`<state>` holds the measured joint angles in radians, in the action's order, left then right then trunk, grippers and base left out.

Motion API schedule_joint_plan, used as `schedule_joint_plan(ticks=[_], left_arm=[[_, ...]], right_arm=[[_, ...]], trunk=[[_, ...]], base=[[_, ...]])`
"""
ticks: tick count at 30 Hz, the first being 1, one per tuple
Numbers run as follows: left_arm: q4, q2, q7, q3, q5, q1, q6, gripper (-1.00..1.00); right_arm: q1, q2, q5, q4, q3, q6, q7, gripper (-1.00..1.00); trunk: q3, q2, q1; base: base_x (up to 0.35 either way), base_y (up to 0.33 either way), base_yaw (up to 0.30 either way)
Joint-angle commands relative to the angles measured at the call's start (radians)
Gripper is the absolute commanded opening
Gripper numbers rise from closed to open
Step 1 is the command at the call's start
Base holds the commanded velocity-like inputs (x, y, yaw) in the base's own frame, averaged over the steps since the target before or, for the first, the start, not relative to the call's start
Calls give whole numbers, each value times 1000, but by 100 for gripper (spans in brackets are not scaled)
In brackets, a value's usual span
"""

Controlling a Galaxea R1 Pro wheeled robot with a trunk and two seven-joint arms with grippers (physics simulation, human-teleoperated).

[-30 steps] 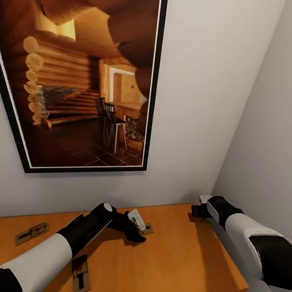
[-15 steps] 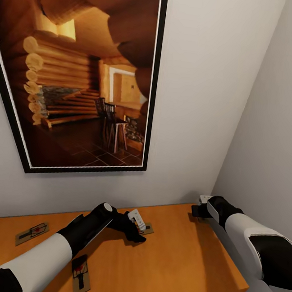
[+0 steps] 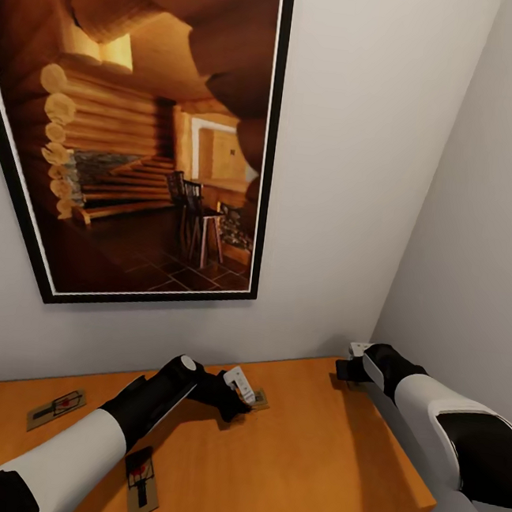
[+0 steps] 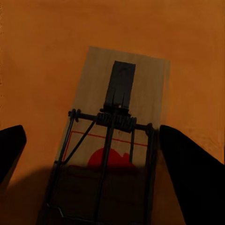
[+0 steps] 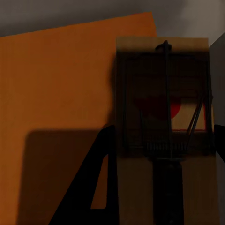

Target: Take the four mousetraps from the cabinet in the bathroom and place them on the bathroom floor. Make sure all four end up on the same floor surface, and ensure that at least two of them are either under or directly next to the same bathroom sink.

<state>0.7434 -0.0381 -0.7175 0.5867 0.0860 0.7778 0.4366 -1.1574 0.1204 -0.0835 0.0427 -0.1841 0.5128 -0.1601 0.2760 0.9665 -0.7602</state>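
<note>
While the mousetrap (image 4: 117,136) under my left gripper (image 3: 231,400) lies flat on the cabinet (image 3: 320,462) worktop between partly closed fingers (image 4: 190,173), the right one already at the board's edge, I risk closing on the wire bar rather than the board edges and flipping it. My right gripper (image 5: 159,187) seems to hold a second trap (image 5: 161,108), though I cannot tell how firmly. Two more traps (image 3: 56,407) (image 3: 141,473) could be swept off by my left forearm.
</note>
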Motion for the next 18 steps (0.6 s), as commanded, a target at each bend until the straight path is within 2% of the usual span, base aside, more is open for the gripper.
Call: schedule_joint_plan(ticks=[1, 10, 18], left_arm=[[0, 0, -7, 0, 21, 0, 6, -100], [-1, 0, -8, -17, 20, 0, 6, -100], [0, -2, -8, -15, 22, 0, 7, -100]], right_arm=[[1, 1, -13, 2, -5, 6, -4, -100], [1, 1, -13, 1, -5, 6, -4, -100], [1, 1, -13, 1, -5, 6, -4, -100]], trunk=[[2, 0, 0], [2, 0, 0], [2, 0, 0]], base=[[0, 0, 0], [0, 0, 0], [0, 0, 0]])
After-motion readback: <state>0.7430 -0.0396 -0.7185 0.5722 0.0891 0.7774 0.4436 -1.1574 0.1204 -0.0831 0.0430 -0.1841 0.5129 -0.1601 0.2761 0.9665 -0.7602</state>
